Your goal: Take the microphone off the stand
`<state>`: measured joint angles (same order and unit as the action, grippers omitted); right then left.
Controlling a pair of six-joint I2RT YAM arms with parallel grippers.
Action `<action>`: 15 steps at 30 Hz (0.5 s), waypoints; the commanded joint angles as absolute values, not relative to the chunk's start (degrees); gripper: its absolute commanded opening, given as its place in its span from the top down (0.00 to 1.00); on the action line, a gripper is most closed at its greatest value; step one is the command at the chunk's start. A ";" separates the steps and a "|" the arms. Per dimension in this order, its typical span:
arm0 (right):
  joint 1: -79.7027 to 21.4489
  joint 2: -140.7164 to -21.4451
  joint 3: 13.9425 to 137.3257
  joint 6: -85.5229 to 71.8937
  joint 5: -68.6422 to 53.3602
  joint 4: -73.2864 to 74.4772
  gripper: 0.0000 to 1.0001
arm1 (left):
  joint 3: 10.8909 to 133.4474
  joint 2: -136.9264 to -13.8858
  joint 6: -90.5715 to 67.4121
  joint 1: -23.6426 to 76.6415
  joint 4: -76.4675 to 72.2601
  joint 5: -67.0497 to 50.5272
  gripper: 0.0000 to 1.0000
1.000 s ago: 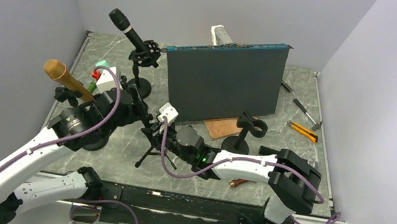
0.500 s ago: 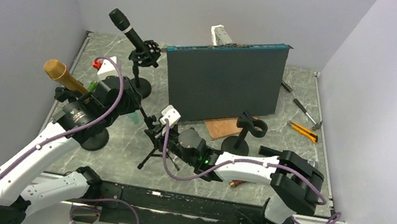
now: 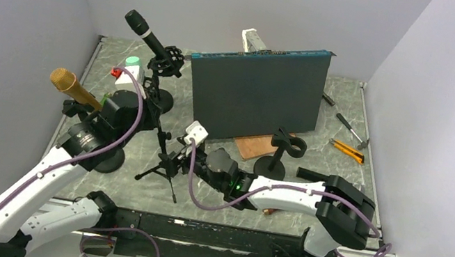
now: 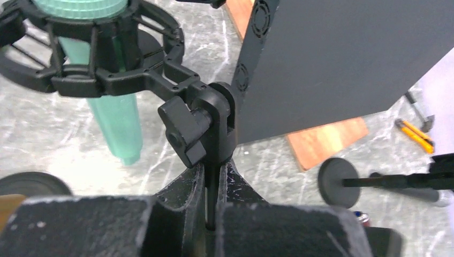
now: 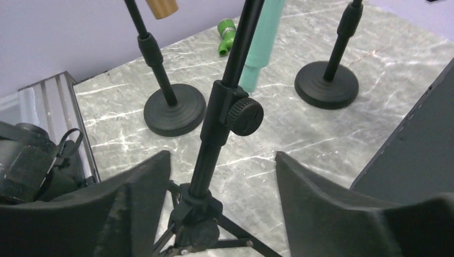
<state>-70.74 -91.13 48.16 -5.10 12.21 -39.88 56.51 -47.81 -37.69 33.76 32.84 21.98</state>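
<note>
A green microphone (image 4: 115, 123) hangs in a black shock mount (image 4: 91, 53) on top of a thin tripod stand (image 3: 165, 163). In the top view its green top (image 3: 132, 61) shows left of the dark panel. My left gripper (image 4: 217, 182) is shut on the stand's thin pole just under the mount's swivel knob; in the top view this gripper (image 3: 150, 109) sits behind the tripod. My right gripper (image 5: 222, 176) is open, its fingers (image 5: 144, 182) on either side of the lower pole (image 5: 214, 150) without touching it, and it shows low beside the tripod (image 3: 178, 154) from above.
A black microphone (image 3: 149, 33) on a round-base stand is at the back. A gold microphone (image 3: 70, 85) on another round base (image 5: 174, 115) is at the left. A dark upright panel (image 3: 255, 98), an empty clip stand (image 3: 285, 146), a wooden board (image 3: 253, 147) and hand tools (image 3: 346, 149) lie to the right.
My left gripper has shut on the stand's pole below the mount. My right gripper has opened off the lower pole. The tripod now stands more upright and the green microphone has moved toward the back.
</note>
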 commanded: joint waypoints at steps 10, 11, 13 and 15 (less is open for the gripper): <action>-71.28 -80.56 44.49 -9.41 15.12 -32.58 0.10 | 44.44 -36.98 -10.45 40.27 3.80 30.20 1.00; -71.28 -79.70 43.79 -9.53 15.80 -32.30 0.10 | 41.94 -36.38 -8.72 40.68 -1.95 29.78 1.00; -71.17 -78.10 42.64 -9.97 17.39 -31.34 0.09 | 37.79 -35.91 -5.32 41.10 -10.30 27.45 1.00; -70.89 -76.41 41.66 -11.36 18.72 -29.95 0.09 | 34.37 -36.35 -2.79 41.58 -17.82 23.45 1.00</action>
